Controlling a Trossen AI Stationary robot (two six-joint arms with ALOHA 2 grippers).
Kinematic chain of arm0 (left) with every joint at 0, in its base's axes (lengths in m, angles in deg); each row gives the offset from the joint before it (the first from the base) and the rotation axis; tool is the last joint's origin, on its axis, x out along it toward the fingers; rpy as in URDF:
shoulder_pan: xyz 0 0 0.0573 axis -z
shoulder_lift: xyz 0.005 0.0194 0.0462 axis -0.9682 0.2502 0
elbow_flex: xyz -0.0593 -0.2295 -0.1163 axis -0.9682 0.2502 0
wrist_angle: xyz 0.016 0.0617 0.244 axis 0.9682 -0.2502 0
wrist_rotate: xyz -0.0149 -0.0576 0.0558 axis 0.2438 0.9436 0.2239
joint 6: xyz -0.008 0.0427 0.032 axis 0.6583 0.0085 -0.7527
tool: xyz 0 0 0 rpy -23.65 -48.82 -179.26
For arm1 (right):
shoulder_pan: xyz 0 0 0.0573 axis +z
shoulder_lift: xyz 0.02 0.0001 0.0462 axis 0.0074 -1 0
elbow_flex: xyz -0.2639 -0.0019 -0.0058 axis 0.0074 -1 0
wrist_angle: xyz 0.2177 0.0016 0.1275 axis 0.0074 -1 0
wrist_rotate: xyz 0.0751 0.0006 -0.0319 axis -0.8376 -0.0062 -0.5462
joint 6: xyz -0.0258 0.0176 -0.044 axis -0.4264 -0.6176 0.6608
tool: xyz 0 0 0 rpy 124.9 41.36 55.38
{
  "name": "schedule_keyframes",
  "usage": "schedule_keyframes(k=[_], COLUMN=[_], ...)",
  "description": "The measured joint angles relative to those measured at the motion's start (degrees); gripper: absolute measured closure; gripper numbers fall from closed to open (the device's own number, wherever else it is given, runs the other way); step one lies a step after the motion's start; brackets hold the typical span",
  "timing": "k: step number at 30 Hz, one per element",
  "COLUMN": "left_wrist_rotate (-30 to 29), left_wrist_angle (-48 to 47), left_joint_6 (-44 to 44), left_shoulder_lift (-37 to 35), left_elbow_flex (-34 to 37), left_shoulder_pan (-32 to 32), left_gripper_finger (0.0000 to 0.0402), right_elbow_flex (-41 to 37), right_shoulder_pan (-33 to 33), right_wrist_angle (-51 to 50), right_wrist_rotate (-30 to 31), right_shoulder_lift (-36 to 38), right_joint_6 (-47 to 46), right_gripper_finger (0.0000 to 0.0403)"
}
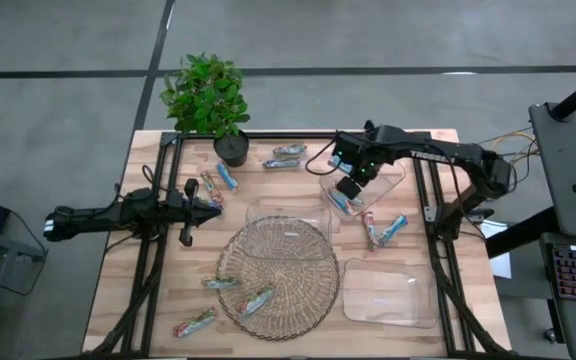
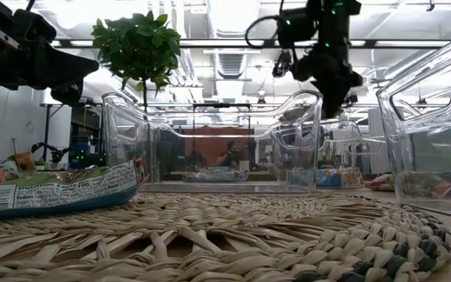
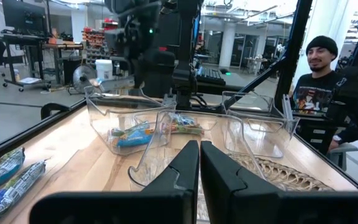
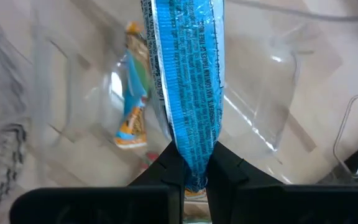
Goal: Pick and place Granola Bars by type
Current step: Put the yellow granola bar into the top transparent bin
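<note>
One blue bar (image 4: 188,93) clamped in right gripper (image 4: 191,163) above tray (image 4: 278,81).

Even, bright overhead light fills the view from above; the wooden bench (image 1: 158,290) reads clearly, with only soft, short shadows under the arms and the potted plant (image 1: 206,97). At table height the ceiling lights (image 2: 233,12) blow out to white across the top of the frame, and the woven mat (image 2: 233,235) in the foreground is soft. Glare streaks the clear trays (image 3: 135,118). In the right wrist picture the blue bar (image 4: 188,81) is sharp while everything behind it smears into blur, strongest at the left edge.
</note>
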Motion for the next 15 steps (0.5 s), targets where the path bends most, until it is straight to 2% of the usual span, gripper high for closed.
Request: schedule_keyframes(k=[15], left_wrist_rotate=[0.0], left_wrist_angle=[0.0], left_joint_6=[0.0], left_shoulder_lift=[0.0], left_elbow_flex=[0.0], left_shoulder_pan=[0.0], left_gripper_finger=[0.0402], right_elbow_flex=[-13.4], right_shoulder_pan=[-1.0], right_wrist_angle=[4.9], right_wrist_rotate=[-1.0], right_shoulder_lift=[3.1], right_joint_6=[0.5], right_gripper_finger=[0.0379])
